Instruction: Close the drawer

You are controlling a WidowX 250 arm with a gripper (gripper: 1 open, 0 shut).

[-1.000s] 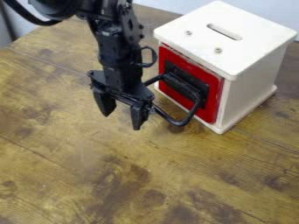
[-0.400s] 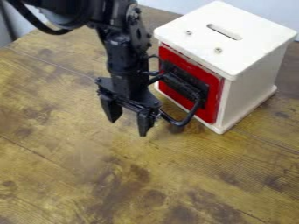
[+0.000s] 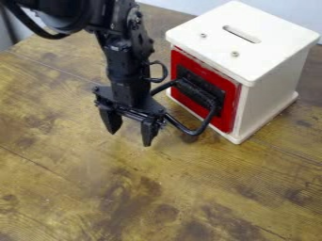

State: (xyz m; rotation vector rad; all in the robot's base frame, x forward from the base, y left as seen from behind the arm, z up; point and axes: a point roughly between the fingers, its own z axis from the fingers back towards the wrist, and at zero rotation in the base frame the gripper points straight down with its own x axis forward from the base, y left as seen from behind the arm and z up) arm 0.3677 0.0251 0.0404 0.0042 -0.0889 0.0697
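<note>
Your gripper (image 3: pixel 127 127) has shifted slightly toward nine o'clock since a moment ago, jaws wide and empty, fingertips low by the table (image 3: pixel 75 188). The drawer (image 3: pixel 201 91) sits at its two o'clock, handle (image 3: pixel 191 122) sticking out, apparently unpushed.

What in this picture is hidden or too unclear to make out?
- Camera view: the robot arm is cut off by the top edge.
- The claw hides part of the drawer's loop handle; contact is unclear.
- The drawer may be fully shut or not; too small to tell.
</note>
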